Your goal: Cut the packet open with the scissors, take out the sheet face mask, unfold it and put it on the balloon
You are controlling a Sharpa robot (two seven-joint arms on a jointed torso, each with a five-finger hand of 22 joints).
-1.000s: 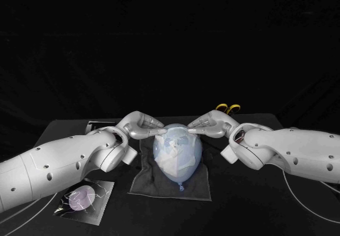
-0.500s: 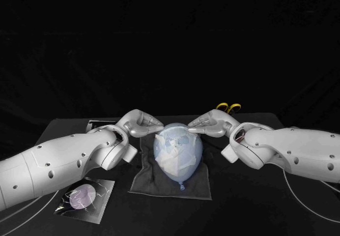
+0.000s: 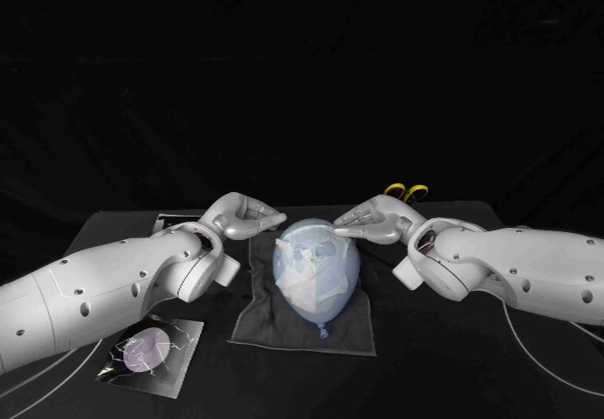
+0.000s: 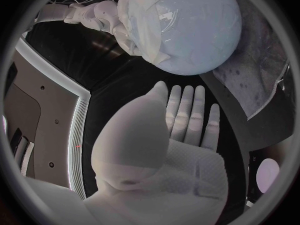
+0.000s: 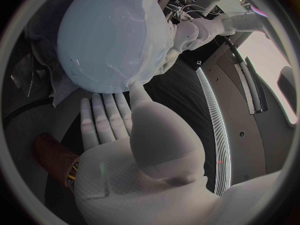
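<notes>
While the balloon [image 3: 321, 310] lay on a grey cloth [image 3: 271, 327] at mid-desk [image 3: 478, 349], knot toward the robot, the mask [image 3: 308, 262] was draped over its upper part in the head view. The left hand [image 3: 242, 218] sat just beside the balloon's far end, apart from it and holding nothing. The right hand [image 3: 372, 218] reached in from the other side and pinched the mask's edge at the balloon's top. Yellow-handled scissors [image 3: 405, 189] lay behind the right hand, and the opened packet [image 3: 151, 353] lay near the left arm, well apart from the cloth. From the left wrist, the left hand [image 4: 184, 145] showed straight fingers and a raised thumb, empty, with a dark gap between it and the balloon [image 4: 194, 30]; the mask [image 4: 140, 20] clung to one side, where the right hand [image 4: 94, 12] met it. From the right wrist, the right hand [image 5: 119, 150] had its thumb tip on a pulled-up peak of the mask [image 5: 156, 50] against the balloon [image 5: 100, 35], its other fingers lying flat beneath, and the left hand [image 5: 194, 32] stood beyond.
</notes>
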